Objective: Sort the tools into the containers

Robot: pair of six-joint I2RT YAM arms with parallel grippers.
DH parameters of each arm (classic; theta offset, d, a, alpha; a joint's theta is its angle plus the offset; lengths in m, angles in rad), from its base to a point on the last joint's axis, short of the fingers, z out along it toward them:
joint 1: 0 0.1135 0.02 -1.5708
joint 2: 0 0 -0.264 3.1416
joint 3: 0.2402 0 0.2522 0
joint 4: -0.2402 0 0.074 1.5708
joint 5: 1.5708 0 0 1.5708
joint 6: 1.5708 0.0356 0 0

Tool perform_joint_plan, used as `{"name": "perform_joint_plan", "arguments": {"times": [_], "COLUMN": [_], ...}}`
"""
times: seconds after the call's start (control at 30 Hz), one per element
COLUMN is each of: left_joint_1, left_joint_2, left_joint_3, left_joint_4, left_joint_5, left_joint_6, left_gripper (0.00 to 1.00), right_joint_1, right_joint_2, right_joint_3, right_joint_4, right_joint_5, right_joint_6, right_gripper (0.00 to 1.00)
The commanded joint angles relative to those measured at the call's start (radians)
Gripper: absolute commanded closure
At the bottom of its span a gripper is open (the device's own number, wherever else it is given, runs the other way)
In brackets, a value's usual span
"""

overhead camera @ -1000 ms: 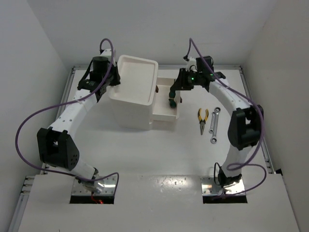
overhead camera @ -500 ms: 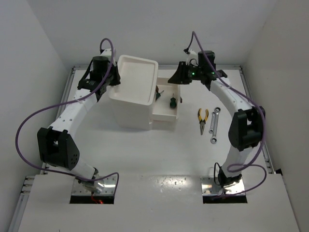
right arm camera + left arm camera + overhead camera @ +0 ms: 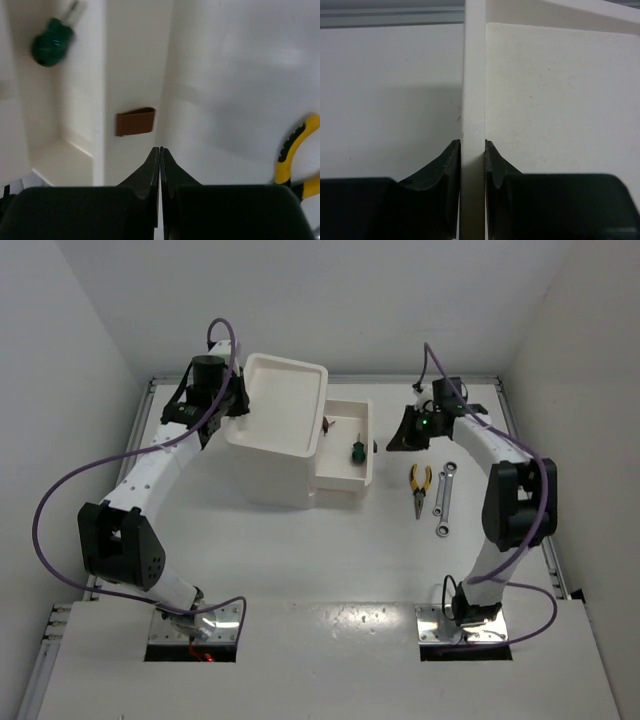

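While the right hand (image 3: 161, 150) hangs with its fingers pressed together on nothing, just outside the front of the pulled-out drawer (image 3: 132, 60), the left hand (image 3: 472, 150) pinches the rim of the tray (image 3: 474, 75) that tops the white unit (image 3: 270, 468). A red-brown knob (image 3: 135, 121) on the drawer front sits just ahead of the right hand's tips, apart from them. Inside the drawer lies one green-handled screwdriver (image 3: 354, 451), blurred in the wrist view. Something small and dark shows at the drawer's far left corner, against the unit; what it is cannot be told. Right of the drawer, the yellow-handled pliers (image 3: 420, 488) lie on the bench (image 3: 300, 560), handles toward the far side, with the silver wrenches (image 3: 445, 490) just beside them on their right. Seen from above, the left hand grips the tray's left rim, and the right hand is just right of the drawer, on the far side of the pliers.
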Motion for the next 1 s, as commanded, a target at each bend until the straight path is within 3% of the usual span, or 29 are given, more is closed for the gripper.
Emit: {"name": "perform_joint_plan", "arguments": {"times": [0.0,0.97], "left_joint_1": [0.017,0.008], "left_joint_2": [0.106,0.106], "left_joint_3": [-0.057,-0.075], "left_joint_4": [-0.097,-0.087], "left_joint_5": [0.044,0.028], "left_joint_6": [-0.100,-0.131], "left_gripper": [1.00,1.00], "right_joint_1": [0.019,0.281], "right_joint_2": [0.050,0.378], "right_joint_3": [-0.015,0.365], "right_joint_4": [-0.012,0.139], "right_joint_5": [0.007,-0.139], "right_joint_6": [0.057,0.142], "right_gripper": [1.00,1.00]}}
